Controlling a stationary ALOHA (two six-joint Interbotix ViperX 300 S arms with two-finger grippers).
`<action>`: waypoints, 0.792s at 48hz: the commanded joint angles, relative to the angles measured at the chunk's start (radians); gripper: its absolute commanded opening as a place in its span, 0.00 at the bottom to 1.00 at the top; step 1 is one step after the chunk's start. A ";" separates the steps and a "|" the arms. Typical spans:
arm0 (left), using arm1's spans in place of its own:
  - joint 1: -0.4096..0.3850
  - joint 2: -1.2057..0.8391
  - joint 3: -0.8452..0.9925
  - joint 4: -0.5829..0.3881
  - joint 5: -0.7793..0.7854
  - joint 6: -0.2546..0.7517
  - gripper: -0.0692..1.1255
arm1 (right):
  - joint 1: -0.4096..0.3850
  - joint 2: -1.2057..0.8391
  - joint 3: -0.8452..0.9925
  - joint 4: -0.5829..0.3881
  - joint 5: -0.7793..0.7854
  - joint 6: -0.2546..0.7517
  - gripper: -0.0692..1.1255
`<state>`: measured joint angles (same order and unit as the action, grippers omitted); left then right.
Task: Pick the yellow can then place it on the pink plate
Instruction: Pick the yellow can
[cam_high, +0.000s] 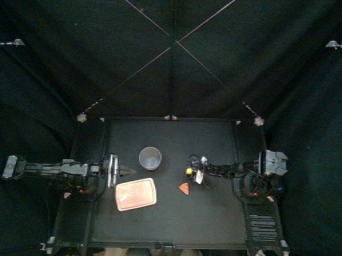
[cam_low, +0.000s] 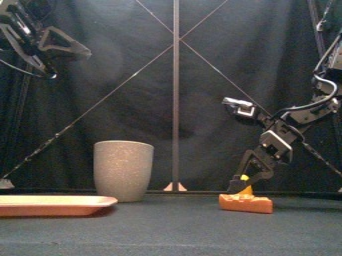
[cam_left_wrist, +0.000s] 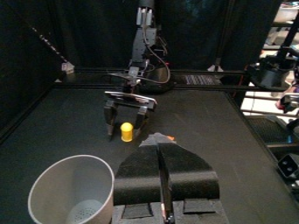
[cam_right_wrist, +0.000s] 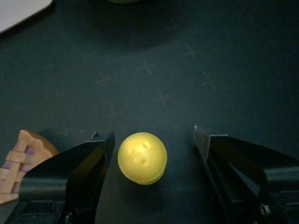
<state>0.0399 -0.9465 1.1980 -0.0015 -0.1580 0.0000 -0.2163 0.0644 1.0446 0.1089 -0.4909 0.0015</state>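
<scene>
Fingers (cam_right_wrist: 87, 168) of right gripper (cam_left_wrist: 128, 118) spread apart, one on each side of yellow can (cam_right_wrist: 142, 157), gripping nothing.

From right wrist: round top of can facing camera, narrow gap to one jaw, wider gap to the other. Corner of orange wedge toy (cam_right_wrist: 24, 157) at picture's edge.

From left wrist: can upright on table (cam_high: 174, 135), directly beneath right gripper, orange wedge toy just beside it. Not to be had from the right wrist, with its straight-down look.

From front: only a sliver of yellow between the jaws, above the orange wedge toy. Contact between can and toy not to be judged there.

From above: can's yellow top plain to see at right gripper's tip, right of table's middle.

Left gripper (cam_left_wrist: 167, 179) closed, jaws pressed flat together, holding nothing, resting at table's left side.

Pink plate (cam_high: 135, 194) flat near front edge, left of middle, well apart from can, with orange wedge toy right beside the can. Grey speckled cup (cam_low: 123, 170) upright behind plate. Open mouth visible from above and from left wrist, close beside the closed jaws.

Table matte black. Black curtains (cam_low: 107, 100) behind and on both sides.
</scene>
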 joint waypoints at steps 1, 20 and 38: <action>0.000 0.003 -0.009 -0.002 -0.005 -0.002 0.08 | 0.003 -0.009 0.000 0.009 -0.012 0.006 0.92; -0.003 0.003 -0.005 -0.011 -0.008 0.000 0.08 | 0.017 -0.015 0.021 0.023 -0.015 0.029 0.91; -0.003 0.003 -0.003 -0.012 -0.008 0.002 0.08 | 0.043 -0.018 0.017 0.031 -0.011 0.035 0.58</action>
<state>0.0383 -0.9480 1.2072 -0.0123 -0.1595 0.0000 -0.1795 0.0721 1.0738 0.1381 -0.4985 0.0368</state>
